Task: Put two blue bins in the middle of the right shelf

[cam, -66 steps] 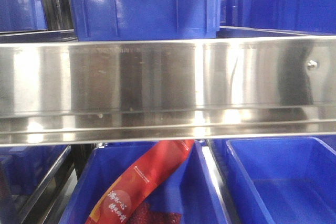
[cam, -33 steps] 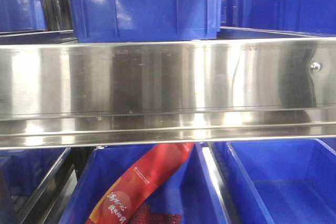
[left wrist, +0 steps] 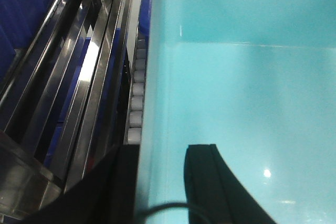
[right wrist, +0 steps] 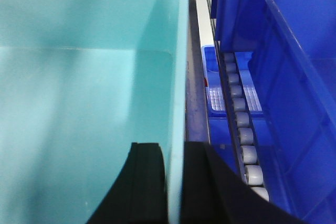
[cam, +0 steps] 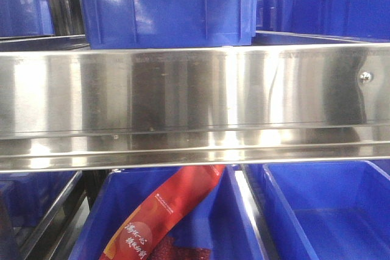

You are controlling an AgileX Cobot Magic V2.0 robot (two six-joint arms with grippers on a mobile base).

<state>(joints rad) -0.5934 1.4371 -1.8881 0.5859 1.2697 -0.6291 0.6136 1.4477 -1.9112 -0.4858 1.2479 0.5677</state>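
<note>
Blue plastic fills both wrist views: the bin wall (left wrist: 157,103) is straddled by the left gripper (left wrist: 160,182) and its opposite wall (right wrist: 178,77) by the right gripper (right wrist: 173,182), each pressed onto the rim. In the front view, a dark blue bin (cam: 167,4) sits at 12 o'clock above the steel shelf rail (cam: 195,101). Against the picture a second ago, the rail's screw (cam: 365,77) has been shifted slightly lower and rightward, so the carry is judged barely under way.
</note>
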